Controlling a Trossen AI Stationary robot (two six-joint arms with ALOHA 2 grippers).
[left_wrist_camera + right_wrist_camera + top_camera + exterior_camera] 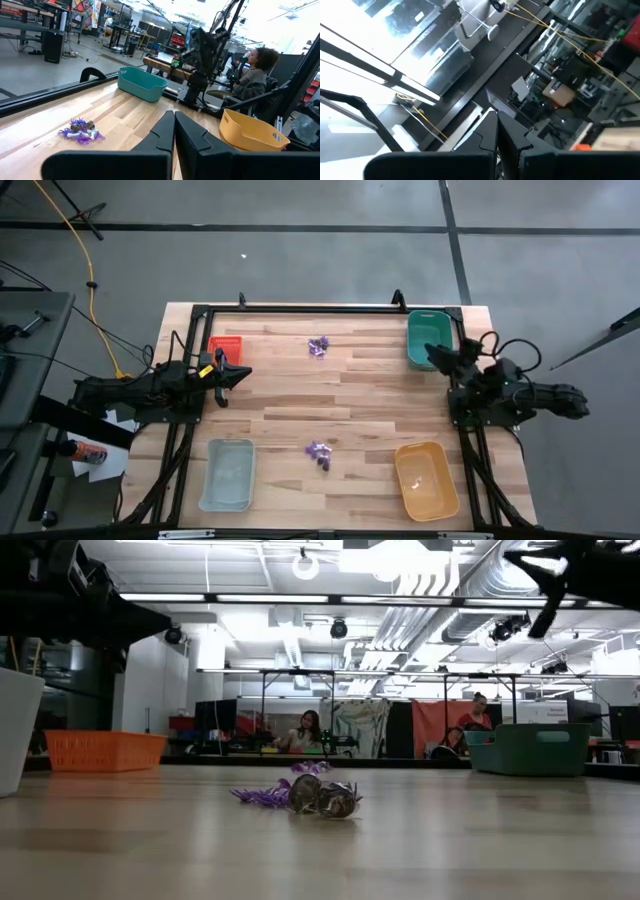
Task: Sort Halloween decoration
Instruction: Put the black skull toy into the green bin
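A wooden surface (330,410) seen from above, with two dark robot arms parked at its sides. The left gripper (240,372) sits at the left edge, just beside a red tray (226,346) in the far-left corner, its tip pointing toward the middle. Its fingers (165,132) are pressed together with nothing between them. The right gripper (432,351) sits at the right edge, over the near end of a green tray (430,330) in the far-right corner. Its fingers (487,132) are also pressed together and hold nothing; that arm's wrist camera looks past them at the floor and cables off the surface.

The Halloween decoration lies in two small heaps of tiny, mostly purple pieces. One heap (319,346) rests near the far edge, between the red and green trays and well apart from both. The other heap (319,452) rests nearer the front, between a pale blue tray (228,474) at front left and an orange tray (427,479) at front right. Neither gripper touches either heap. In the table-level view a heap (305,794) shows purple spiky bits and a couple of round, dark, shiny pieces. The left wrist view shows a heap (80,131) with purple bits, a whitish piece and small dark balls.

All four trays look empty from above. People sit at desks in the room beyond the surface.
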